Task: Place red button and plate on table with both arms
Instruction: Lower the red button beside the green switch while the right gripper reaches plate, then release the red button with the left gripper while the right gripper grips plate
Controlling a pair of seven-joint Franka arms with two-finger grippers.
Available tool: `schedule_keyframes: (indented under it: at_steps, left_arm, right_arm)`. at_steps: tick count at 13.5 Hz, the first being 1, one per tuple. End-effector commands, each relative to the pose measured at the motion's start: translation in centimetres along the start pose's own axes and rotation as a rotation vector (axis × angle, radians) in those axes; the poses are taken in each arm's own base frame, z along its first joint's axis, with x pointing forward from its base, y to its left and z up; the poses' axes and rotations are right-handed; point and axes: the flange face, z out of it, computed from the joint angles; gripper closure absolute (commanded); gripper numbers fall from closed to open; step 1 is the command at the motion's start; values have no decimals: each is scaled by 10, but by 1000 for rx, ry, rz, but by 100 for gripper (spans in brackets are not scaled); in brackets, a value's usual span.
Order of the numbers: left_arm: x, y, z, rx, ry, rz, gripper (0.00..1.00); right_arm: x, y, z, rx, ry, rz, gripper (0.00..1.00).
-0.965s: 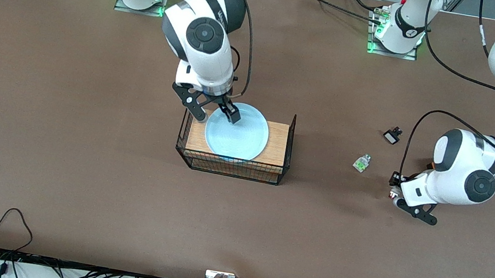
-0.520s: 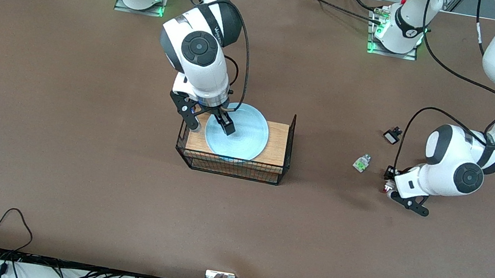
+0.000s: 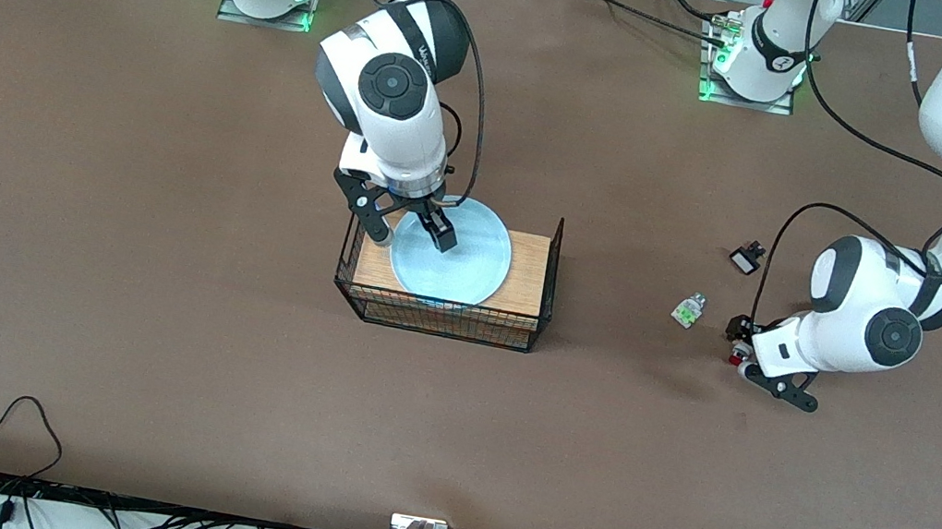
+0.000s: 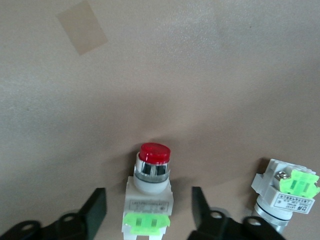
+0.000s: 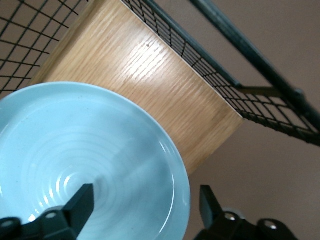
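Red button (image 4: 150, 200): tiny push-button part, glossy red cap, metal collar, whitish body, bright green end block. Lies on its side on the table (image 3: 144, 328), cap away from the wrist camera, low centre in the left wrist frame; right-centre in the front view (image 3: 737, 358), barely visible.

Plate (image 3: 462, 259): round, shallow, light blue, glossy, faint concentric rings. Sits flat on the wooden floor inside a wire basket, centre of front frame; lower left in the right wrist frame (image 5: 95, 160).

Table: large matte brown surface filling the front view.

table (image 3: 148, 300): brown | on it: wire basket (image 3: 445, 312), red button (image 4: 148, 200), green-white part (image 3: 688, 310), black part (image 3: 746, 258)
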Motion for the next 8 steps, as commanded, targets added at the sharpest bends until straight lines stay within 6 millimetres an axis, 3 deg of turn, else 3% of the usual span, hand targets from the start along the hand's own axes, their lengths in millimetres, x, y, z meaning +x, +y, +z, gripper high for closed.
schedule_keyframes:
  at_steps: [1,5,8]
  left_arm:
    - [-6,6,-37,27,-20,18,0]
    - [-8,28,-114,63,-33,36,0]
    - [-8,50,-170,78,-57,56,0]
  right_arm:
    - [-1,-3,-1,4,17,13,20]
    - [-1,-3,-1,3,17,13,39]
    - [-1,-3,-1,-2,15,8,63]
